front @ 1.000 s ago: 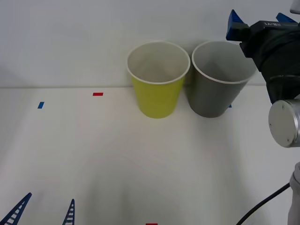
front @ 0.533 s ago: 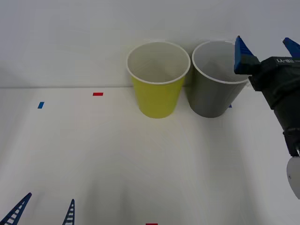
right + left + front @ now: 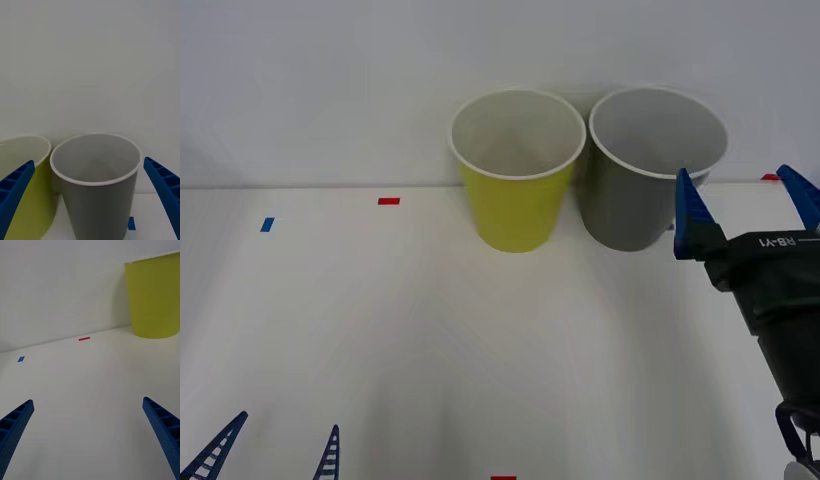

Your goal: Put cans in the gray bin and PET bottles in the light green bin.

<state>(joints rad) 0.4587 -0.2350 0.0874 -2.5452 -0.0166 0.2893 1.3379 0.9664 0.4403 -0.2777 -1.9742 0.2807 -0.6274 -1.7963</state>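
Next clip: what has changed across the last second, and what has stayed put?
The right tool, fingers open and empty, has come down and back toward the robot, from up beside the dark gray tapered bin's rim to in front of it, lower on the right. Nothing was taken hold of or let go. The yellow-green tapered bin, the gray bin and the left tool, open at the near left, stayed as they were.

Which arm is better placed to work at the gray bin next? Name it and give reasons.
Right. The right pincer hangs open just in front of the gray bin, facing it. The left pincer is open low at the table's near left, nearer the light green bin.
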